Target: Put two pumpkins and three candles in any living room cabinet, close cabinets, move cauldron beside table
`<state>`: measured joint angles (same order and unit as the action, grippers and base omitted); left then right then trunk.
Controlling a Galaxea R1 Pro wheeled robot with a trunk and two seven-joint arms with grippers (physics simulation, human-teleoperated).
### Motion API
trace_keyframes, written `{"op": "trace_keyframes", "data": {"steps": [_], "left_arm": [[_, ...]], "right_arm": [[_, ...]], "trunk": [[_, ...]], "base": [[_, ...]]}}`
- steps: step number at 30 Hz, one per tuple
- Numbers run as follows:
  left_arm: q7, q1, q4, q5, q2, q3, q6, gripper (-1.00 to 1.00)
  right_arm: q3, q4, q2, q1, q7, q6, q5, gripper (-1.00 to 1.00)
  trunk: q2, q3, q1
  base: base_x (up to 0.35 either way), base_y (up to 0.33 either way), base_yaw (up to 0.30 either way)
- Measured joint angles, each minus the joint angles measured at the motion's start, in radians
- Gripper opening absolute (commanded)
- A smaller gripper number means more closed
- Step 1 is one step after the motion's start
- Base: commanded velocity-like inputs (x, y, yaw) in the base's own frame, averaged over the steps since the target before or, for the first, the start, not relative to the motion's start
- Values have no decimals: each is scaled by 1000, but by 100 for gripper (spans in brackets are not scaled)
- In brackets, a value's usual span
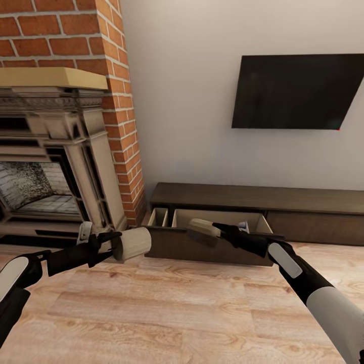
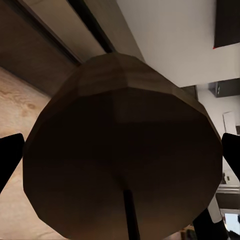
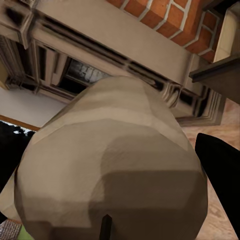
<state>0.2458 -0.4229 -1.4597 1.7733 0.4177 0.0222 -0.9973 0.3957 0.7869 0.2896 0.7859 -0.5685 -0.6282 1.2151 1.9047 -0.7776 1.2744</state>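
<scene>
1. Each arm carries a cream candle: the left gripper [image 1: 112, 245] is clamped on the left candle [image 1: 132, 243], the right gripper [image 1: 222, 231] on the right candle [image 1: 203, 231]; the wicks show in both wrist views
2. They look like stiff, light, smooth wax cylinders; a grip across the round side near the base seems safest, since they could slip or dent
3. The cabinet [image 1: 303, 199] stands under the television [image 1: 296, 91], its open drawer [image 1: 212, 220] just beyond the right candle
4. The pale interior seems mostly bare; a small whitish object sits by the right wrist, unclear what
</scene>
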Motion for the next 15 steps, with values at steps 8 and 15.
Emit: {"op": "trace_keyframes", "data": {"steps": [8, 15], "left_arm": [[0, 2, 4, 38, 0, -10, 0, -100], [0, 7, 10, 66, 0, -28, -2, -100]], "right_arm": [[-16, -2, 0, 0, 1, 1, 0, -100], [-36, -13, 1, 0, 1, 1, -2, -100]], "trunk": [[-56, 12, -31], [-77, 10, -42]], "base": [[0, 0, 0], [0, 0, 0]]}}
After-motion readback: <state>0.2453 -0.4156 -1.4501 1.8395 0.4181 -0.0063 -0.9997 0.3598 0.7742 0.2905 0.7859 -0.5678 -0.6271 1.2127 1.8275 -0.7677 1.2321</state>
